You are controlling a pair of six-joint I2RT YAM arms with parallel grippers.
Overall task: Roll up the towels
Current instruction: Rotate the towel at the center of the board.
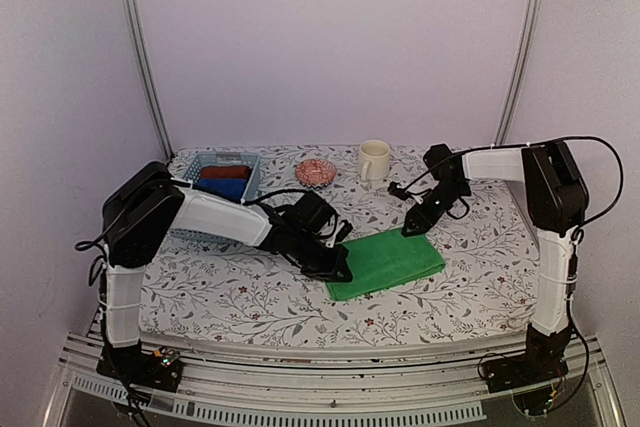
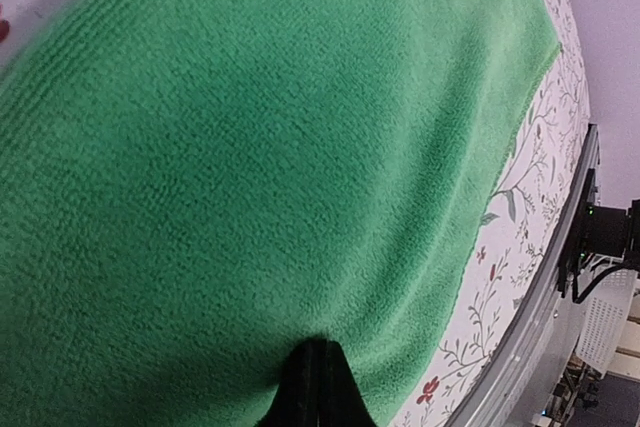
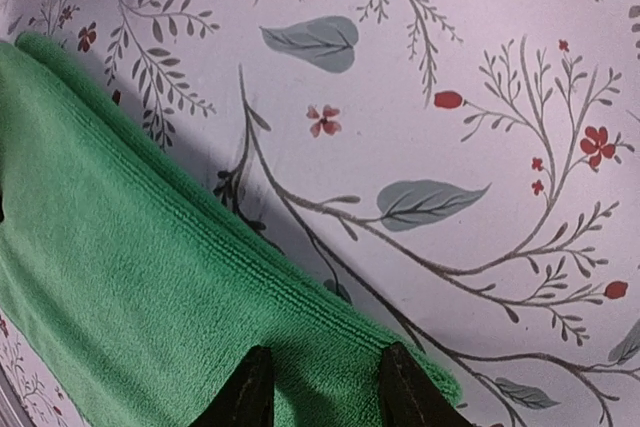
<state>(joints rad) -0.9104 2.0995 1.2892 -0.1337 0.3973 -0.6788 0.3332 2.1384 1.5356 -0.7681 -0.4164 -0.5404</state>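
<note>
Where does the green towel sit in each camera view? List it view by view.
Top external: green towel, just right of centre, toward the front.
Left wrist: towel fills most of the picture.
Right wrist: towel lower left, folded edge running diagonally.
Shared landmark: floral tablecloth beside it.

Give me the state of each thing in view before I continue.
Green towel: folded flat, not yet rolled.
Orange printed towel: looks rolled up.
Left gripper: shut, tips on the green towel.
Right gripper: open over the towel's edge.
Basket: holds blue roll and dark red roll.
Mug: upright.
</note>
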